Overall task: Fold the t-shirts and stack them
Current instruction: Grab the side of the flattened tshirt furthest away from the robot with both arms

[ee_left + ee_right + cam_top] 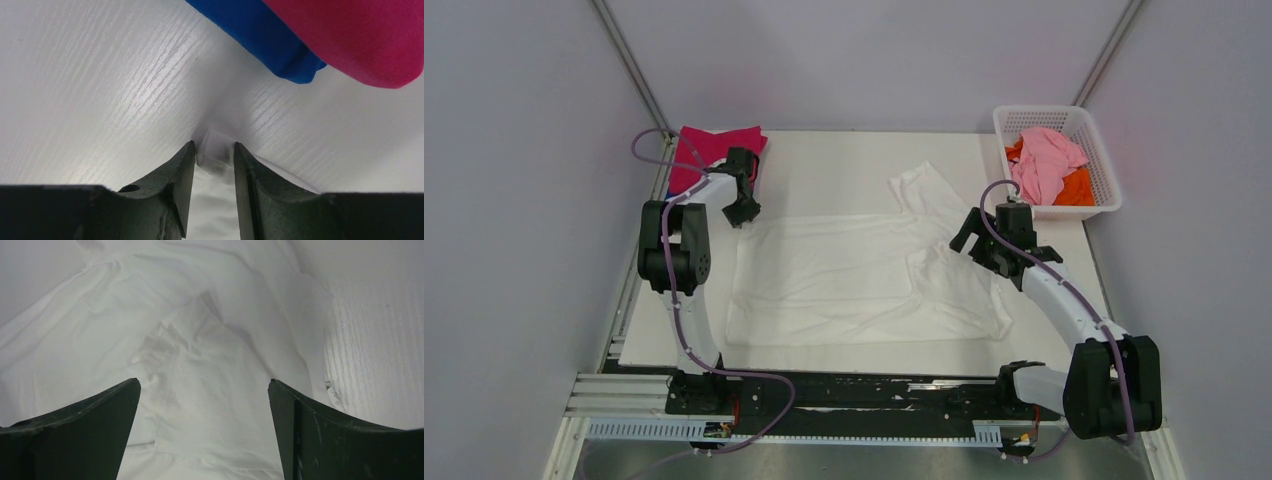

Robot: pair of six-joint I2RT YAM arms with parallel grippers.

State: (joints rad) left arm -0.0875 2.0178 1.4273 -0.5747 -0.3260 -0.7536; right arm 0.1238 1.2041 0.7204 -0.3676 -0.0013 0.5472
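Left gripper (214, 149) is nearly closed, its jaws pinching a small tuck of the white t-shirt (854, 280) at that shirt's far-left corner. Just beyond it, at the table's (844, 160) far-left corner, a magenta t-shirt (714, 145) lies folded on a blue t-shirt (270, 40). The white one is spread fairly flat over the middle of the table, with one sleeve reaching toward the far edge and wrinkles gathered on its right side.

Right gripper (204, 385) hangs over that rumpled right side with its jaws wide apart, holding nothing. At the far-right corner the basket (1107, 178) holds a pale pink t-shirt (1044, 160) on an orange t-shirt (1079, 188).

I judge the cloth light, limp and thin. It will sag and drag rather than hold a line, so corners and seam edges give the surest grip. The right jaws would do best on a raised fold near the hem or shoulder.
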